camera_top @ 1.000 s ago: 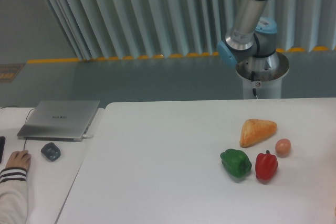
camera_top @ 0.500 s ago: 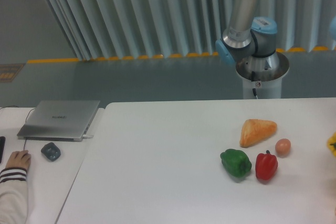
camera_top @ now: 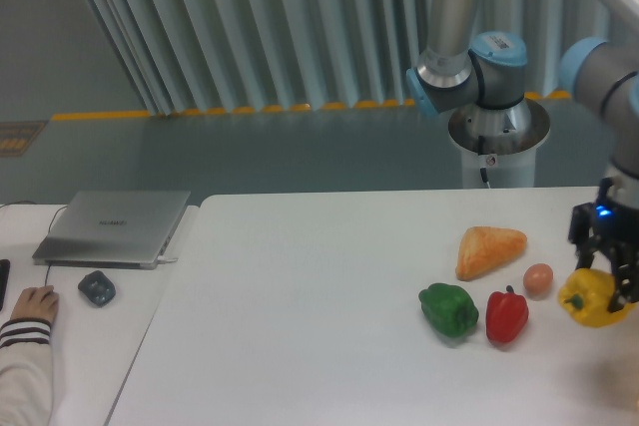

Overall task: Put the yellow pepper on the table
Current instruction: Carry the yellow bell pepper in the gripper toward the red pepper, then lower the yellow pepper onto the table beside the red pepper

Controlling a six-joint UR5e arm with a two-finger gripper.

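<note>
The yellow pepper (camera_top: 592,298) is glossy and lobed, at the far right of the view, held in my gripper (camera_top: 603,276). The gripper hangs down from the arm at the right edge and is shut on the pepper's top. The pepper is well above the white table (camera_top: 300,326); it does not touch the surface. It is to the right of the red pepper (camera_top: 506,315) and the small round peach-coloured item (camera_top: 538,278).
A green pepper (camera_top: 448,308) and an orange-tan triangular bread (camera_top: 488,248) lie on the table left of the gripper. The arm's base (camera_top: 496,142) stands behind the table. A smaller desk at left holds a grey laptop (camera_top: 113,226), a mouse (camera_top: 96,287) and a person's hand (camera_top: 30,306).
The gripper with the yellow pepper has come into view from the right edge and moved left, toward the red pepper. The arm's upper links have swung left.
</note>
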